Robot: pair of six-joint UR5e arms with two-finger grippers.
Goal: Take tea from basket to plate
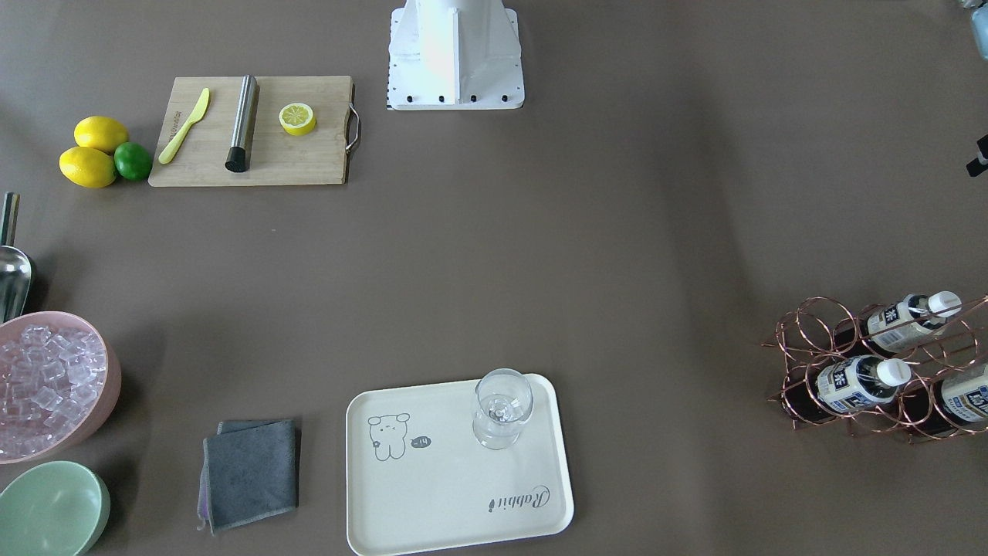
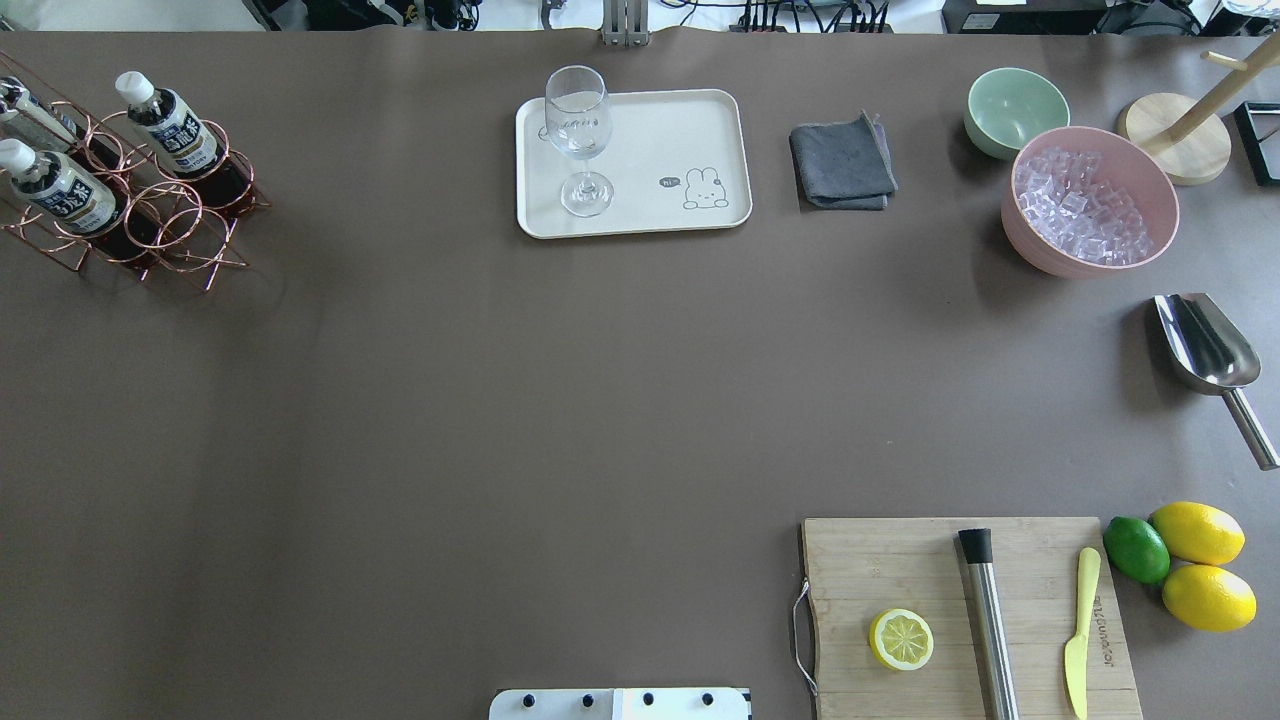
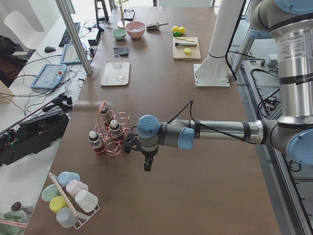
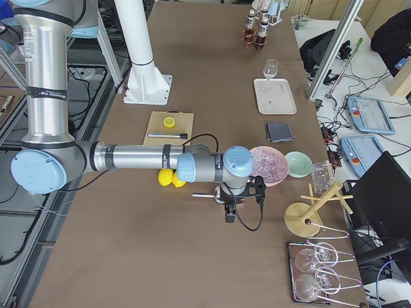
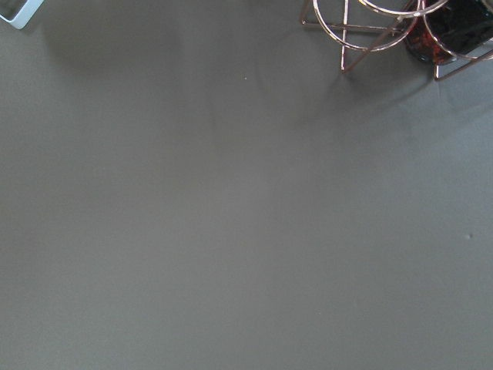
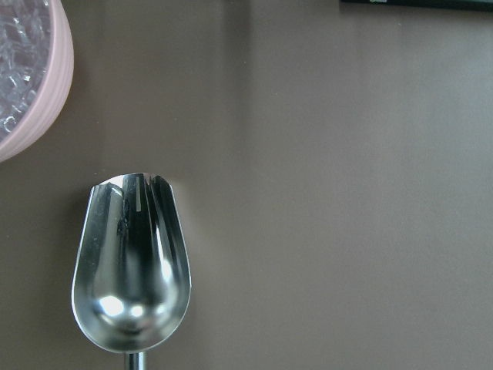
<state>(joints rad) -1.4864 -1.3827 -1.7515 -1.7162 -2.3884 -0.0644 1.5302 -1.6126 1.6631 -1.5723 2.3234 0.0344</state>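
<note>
three tea bottles (image 2: pixel 170 128) stand in the basket (image 2: pixel 150 215) at the worktop's (image 2: pixel 500 400) far left corner. plate (image 2: pixel 650 215) well apart, carrying only a glass (image 2: pixel 580 140). left gripper (image 3: pixel 146 165) hangs over bare worktop just beside the basket; right gripper (image 4: pixel 229 215) above a metal scoop (image 6: pixel 131 262). cannot tell how wide either pair of jaws stands.

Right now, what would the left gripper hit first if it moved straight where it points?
Likely bare table: the left gripper points down, beside the basket, though depth is unclear.
</note>
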